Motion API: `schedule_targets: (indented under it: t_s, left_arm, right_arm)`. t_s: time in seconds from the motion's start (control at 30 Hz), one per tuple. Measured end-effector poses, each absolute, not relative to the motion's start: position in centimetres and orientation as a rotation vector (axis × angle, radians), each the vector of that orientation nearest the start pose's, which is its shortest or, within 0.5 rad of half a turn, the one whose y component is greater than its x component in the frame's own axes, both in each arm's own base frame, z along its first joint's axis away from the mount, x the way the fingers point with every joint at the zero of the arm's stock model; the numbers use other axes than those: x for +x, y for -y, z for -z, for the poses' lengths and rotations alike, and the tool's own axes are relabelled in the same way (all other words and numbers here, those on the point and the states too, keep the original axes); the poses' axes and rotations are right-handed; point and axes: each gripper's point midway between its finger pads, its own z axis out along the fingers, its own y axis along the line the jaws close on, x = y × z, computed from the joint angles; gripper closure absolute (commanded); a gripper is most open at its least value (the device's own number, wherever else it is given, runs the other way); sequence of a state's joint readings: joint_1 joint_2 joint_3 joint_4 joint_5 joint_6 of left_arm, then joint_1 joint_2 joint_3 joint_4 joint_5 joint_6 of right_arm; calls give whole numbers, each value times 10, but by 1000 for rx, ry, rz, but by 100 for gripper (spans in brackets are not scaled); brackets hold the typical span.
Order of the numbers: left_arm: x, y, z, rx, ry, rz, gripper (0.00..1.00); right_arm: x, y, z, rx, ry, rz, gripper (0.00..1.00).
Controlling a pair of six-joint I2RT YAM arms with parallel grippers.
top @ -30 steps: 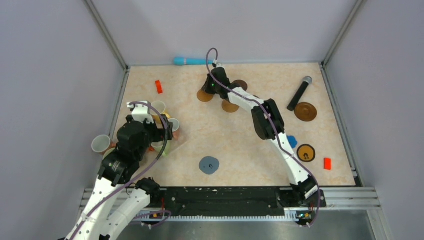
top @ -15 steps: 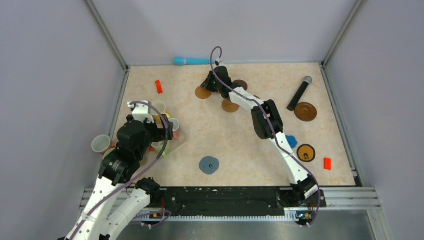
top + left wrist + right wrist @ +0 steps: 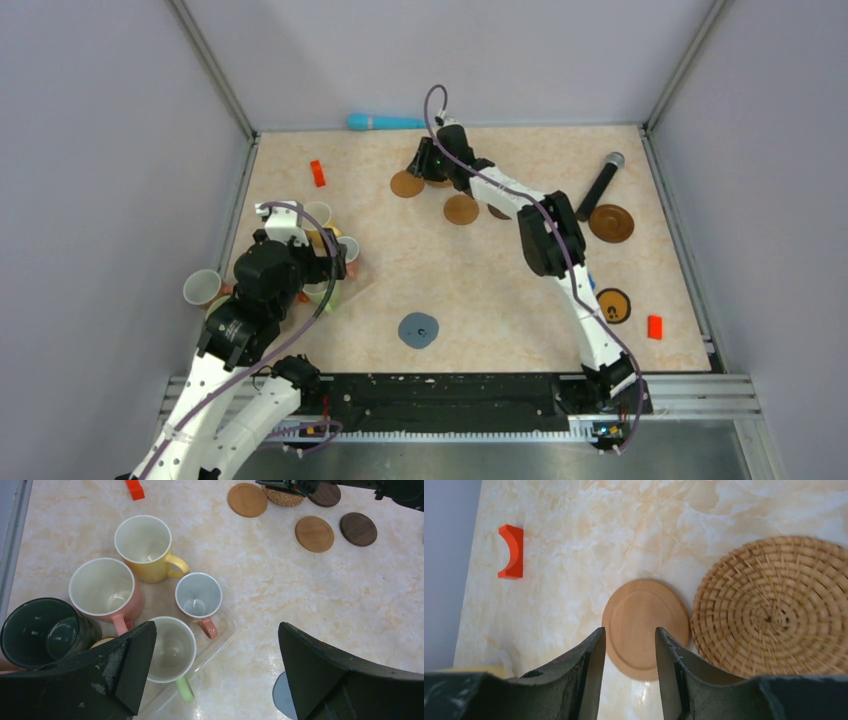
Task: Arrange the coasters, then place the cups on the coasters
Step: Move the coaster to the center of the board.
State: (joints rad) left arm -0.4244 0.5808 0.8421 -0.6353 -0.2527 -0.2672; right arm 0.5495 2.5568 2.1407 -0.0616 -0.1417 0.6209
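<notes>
Two arms reach over the cream marbled surface. We see the left gripper spread wide and empty above clustered cups at the left edge: pink mug, yellow mug, small grey mug. The right gripper, at the far side, is slightly parted and empty over a round light wooden coaster, just beside a woven wicker coaster.

A lab test cell
We saw plain grey panels on aluminium posts boxing in a marble-patterned bench and two bolted arms.
</notes>
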Motion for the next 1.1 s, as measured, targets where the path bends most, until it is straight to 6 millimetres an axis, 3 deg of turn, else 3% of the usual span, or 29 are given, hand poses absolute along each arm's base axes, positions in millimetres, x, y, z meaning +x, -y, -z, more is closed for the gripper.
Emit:
schedule_targets:
  t_s: [0.2, 0.43, 0.77, 1.1]
  left_arm:
    - [228, 67, -252, -15, -1938, 215, 3]
    - [228, 67, -252, -15, -1938, 216, 3]
    - [228, 67, -252, -15, -1938, 215, 3]
    - [228, 67, -252, -15, -1938, 215, 3]
  right_arm:
    - [537, -385, -85, -43, -2191, -802, 43]
    - [516, -376, -47, -41, -2269, -752, 42]
    - [514, -389, -48, -32, -2246, -778, 43]
    - [532, -417, -50, -12, -2192, -839, 45]
